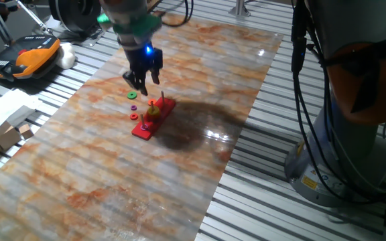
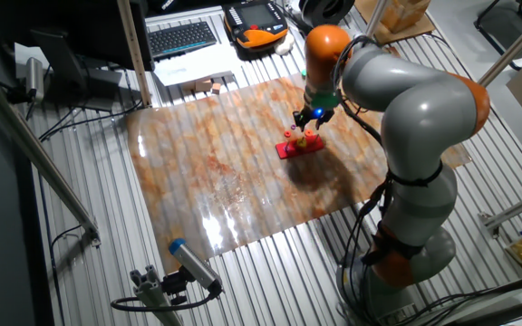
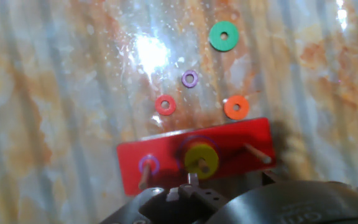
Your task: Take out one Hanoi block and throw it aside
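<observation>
The yellow Hanoi block [image 3: 201, 159] sits on the middle peg of the red base [image 3: 166, 155]. It also shows in one fixed view [image 1: 153, 112]. A small purple ring [image 3: 148, 165] sits on the left peg, and the right peg [image 3: 257, 154] is bare. My gripper [image 1: 145, 86] hangs above and just behind the base, with its jaws apart and empty. In the other fixed view the gripper [image 2: 310, 118] is over the base [image 2: 299, 145]. The hand view shows only the hand's body at the bottom edge.
A green ring [image 3: 224, 36], a purple ring [image 3: 189, 79], a red ring [image 3: 165, 105] and an orange ring [image 3: 236, 107] lie loose on the marbled board [image 1: 179, 174] beyond the base. An orange pendant [image 1: 35, 53] lies off the board at the far left.
</observation>
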`<action>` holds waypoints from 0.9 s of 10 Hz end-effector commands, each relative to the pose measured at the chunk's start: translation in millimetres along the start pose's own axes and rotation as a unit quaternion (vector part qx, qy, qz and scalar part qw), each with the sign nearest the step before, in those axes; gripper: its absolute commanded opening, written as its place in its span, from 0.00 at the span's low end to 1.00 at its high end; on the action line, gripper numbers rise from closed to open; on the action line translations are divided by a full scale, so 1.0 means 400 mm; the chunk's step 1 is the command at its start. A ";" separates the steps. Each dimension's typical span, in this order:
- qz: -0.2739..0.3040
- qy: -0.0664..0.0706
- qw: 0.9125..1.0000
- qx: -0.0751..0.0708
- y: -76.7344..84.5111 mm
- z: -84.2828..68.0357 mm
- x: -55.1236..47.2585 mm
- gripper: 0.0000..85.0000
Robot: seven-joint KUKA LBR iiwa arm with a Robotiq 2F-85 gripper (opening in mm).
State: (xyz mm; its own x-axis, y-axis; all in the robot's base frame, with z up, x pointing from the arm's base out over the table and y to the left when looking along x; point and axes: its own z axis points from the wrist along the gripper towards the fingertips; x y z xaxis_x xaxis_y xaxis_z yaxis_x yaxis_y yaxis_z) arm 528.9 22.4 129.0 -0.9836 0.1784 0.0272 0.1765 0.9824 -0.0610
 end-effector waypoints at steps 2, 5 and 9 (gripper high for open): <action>0.003 -0.007 1.000 0.000 0.008 0.041 -0.008 0.60; 0.003 -0.020 1.000 -0.010 0.003 0.081 -0.026 0.60; 0.006 -0.024 1.000 -0.018 0.009 0.108 -0.031 0.60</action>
State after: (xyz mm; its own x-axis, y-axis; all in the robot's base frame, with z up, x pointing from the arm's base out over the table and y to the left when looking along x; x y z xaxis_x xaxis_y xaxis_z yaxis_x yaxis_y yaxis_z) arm 539.9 21.5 85.2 -0.9818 0.1889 -0.0214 0.1894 0.9816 -0.0254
